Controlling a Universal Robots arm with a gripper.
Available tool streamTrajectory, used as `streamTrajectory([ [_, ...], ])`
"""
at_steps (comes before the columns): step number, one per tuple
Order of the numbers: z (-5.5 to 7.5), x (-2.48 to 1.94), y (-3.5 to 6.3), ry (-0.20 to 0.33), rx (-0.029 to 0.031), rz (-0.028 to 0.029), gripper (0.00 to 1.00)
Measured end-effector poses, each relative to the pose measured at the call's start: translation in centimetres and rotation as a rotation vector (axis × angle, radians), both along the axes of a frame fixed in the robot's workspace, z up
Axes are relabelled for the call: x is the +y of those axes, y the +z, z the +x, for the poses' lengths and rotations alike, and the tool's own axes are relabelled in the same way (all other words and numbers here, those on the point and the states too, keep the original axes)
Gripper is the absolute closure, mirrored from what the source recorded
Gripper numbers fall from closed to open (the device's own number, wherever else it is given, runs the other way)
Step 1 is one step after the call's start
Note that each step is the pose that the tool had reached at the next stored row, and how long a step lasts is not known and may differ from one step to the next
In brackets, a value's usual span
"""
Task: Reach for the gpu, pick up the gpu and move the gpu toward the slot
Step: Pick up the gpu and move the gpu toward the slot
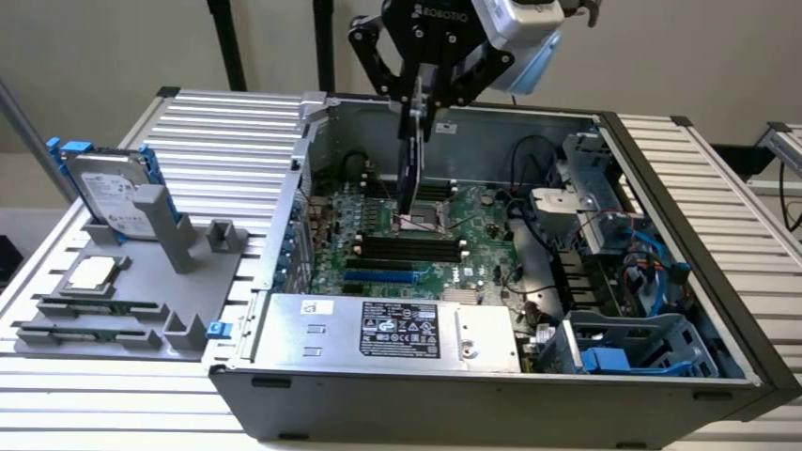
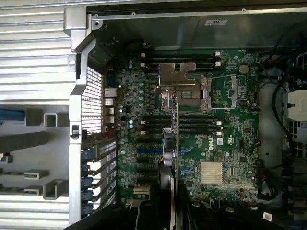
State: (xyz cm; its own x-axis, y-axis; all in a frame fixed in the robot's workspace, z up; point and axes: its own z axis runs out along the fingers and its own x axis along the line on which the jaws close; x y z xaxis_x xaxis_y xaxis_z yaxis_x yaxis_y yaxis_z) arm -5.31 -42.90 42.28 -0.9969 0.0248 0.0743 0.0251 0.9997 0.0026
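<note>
My gripper (image 1: pixel 424 99) hangs above the open computer case (image 1: pixel 501 395), shut on the top edge of the gpu (image 1: pixel 411 160). The gpu is a thin card hanging vertically and seen edge-on, its lower end just above the green motherboard (image 1: pixel 483 240) near the CPU socket. In the wrist view the gpu (image 2: pixel 176 143) is a narrow line running out from between my fingers (image 2: pixel 160 211) across the socket and memory slots. The expansion slots (image 2: pixel 146 163), one of them blue (image 1: pixel 376 277), lie beside the card's lower end toward the case's perforated rear wall.
A grey fixture (image 1: pixel 176 244) at the exterior view's left carries a silver hard drive with blue rails (image 1: pixel 111 193) and a small square chip (image 1: pixel 98 274). A silver power supply (image 1: pixel 389 329) fills the case front. Cables and a blue drive cage (image 1: pixel 626 348) crowd the right side.
</note>
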Motion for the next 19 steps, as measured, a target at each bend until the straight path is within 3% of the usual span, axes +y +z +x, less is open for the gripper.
streamTrajectory([
  [6, 1.6, 0.58, -0.91, 0.002, -0.003, -0.0007, 0.74],
  [15, 2.5, 0.66, -1.97, 0.026, -0.0208, -0.0078, 0.74],
  [19, 2.6, 0.66, -2.05, 0.03, -0.0211, -0.0083, 0.74],
])
